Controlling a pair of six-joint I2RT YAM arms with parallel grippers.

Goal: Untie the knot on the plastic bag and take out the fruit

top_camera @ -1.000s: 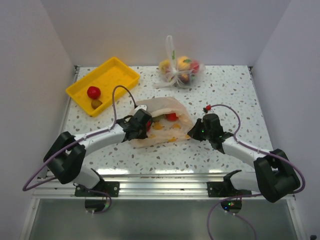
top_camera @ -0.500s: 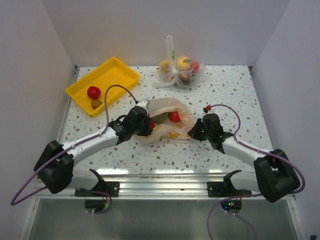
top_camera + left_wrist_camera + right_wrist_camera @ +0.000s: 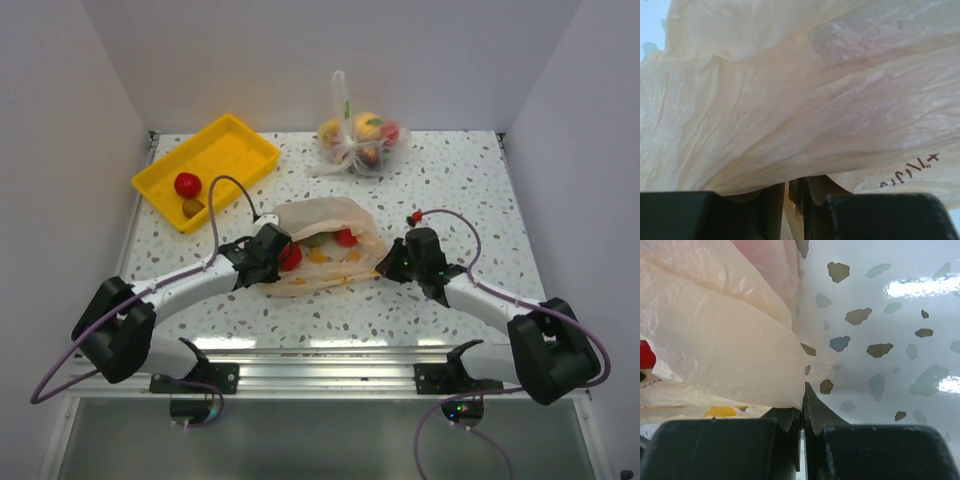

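The peach-orange plastic bag [image 3: 335, 262] lies at the table's middle, its mouth loose; no tied knot shows. Through it I see a green fruit [image 3: 316, 238] and a red fruit [image 3: 346, 237]; another red fruit [image 3: 291, 257] sits at the left gripper. My left gripper [image 3: 284, 254] is opening at the bag's left edge; in the left wrist view between the jaws [image 3: 795, 192] is a thin fold of the bag [image 3: 790, 100]. My right gripper [image 3: 388, 265] is shut on the bag's right corner [image 3: 715, 340], low on the table, fingertips meeting [image 3: 803, 400].
A yellow tray [image 3: 225, 150] at the back left holds a red fruit [image 3: 186, 184] and a small brown one [image 3: 194, 207]. A clear knotted bag of fruit [image 3: 358, 140] stands at the back centre. White walls close the table's sides.
The left gripper pushed the bag's left side up and bunched it half a second ago, then came back to the left; the bag lies spread again. The right gripper has not moved.
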